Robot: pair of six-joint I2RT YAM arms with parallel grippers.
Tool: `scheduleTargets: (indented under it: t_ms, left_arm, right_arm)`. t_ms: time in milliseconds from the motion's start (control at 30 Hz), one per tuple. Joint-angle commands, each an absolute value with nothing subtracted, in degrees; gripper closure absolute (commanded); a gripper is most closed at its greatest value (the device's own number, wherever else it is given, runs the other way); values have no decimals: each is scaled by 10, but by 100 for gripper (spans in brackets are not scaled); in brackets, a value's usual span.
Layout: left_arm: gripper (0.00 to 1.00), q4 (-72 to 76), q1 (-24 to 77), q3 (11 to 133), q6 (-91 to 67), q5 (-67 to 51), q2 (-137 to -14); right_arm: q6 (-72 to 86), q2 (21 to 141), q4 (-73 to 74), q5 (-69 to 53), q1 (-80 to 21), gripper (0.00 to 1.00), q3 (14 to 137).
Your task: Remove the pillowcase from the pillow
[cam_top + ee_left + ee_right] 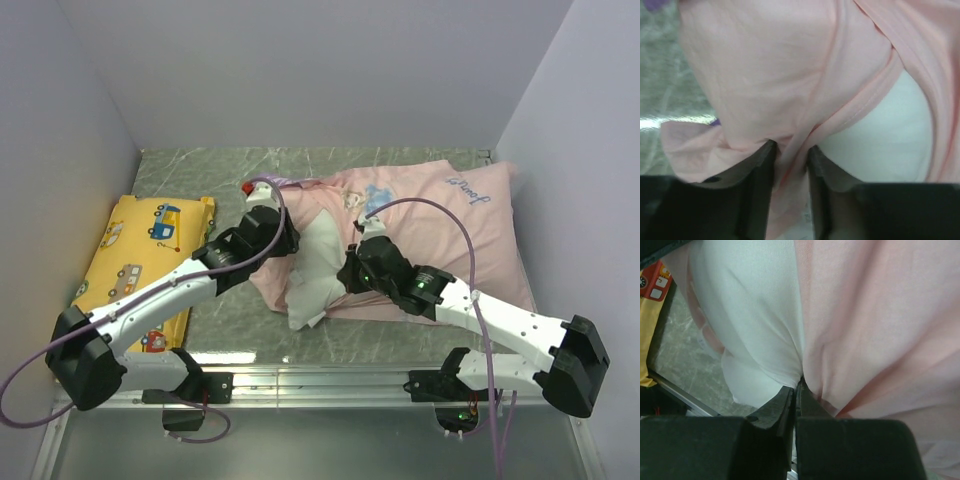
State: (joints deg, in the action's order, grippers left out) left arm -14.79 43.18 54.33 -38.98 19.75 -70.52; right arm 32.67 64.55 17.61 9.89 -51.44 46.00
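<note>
Pillowcase (440,230) lay pale pink side up on the right half of the grey marbled surface (220,170), bunched toward its open end near centre. White pillow (315,265) was mostly inside it, with one corner poking out of the opening toward the near edge.

Left end effector (790,150) was closing on a gathered fold of the pillowcase at the opening, pink cloth between its fingers. This was probably to anchor the cover or drag it off the stuffing.

Right end effector (796,387) was clamped tight right on the line where white pillow met pink cloth. Which layer it pinched could not be told. A grip on the exposed corner would fit, letting the two arms pull in opposite directions. The two sat close together, either side of that corner.

Task judged early, since most of the pillow was covered. Yellow vehicle-print cushion (140,250) lay well apart at left, not involved.
</note>
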Motion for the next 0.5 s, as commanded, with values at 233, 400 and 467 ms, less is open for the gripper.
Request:
scheduleTargets:
  t_ms: [233, 400, 467]
  left_arm:
    - [99, -158, 307, 576, -436, 325, -744]
    - [100, -105, 217, 549, -445, 291, -787]
    - [100, -76, 191, 543, -445, 265, -805]
  right_arm:
    - [320, 554, 279, 149, -496, 100, 446]
    - [322, 487, 300, 139, -470, 100, 429]
    - [323, 456, 311, 130, -454, 100, 427]
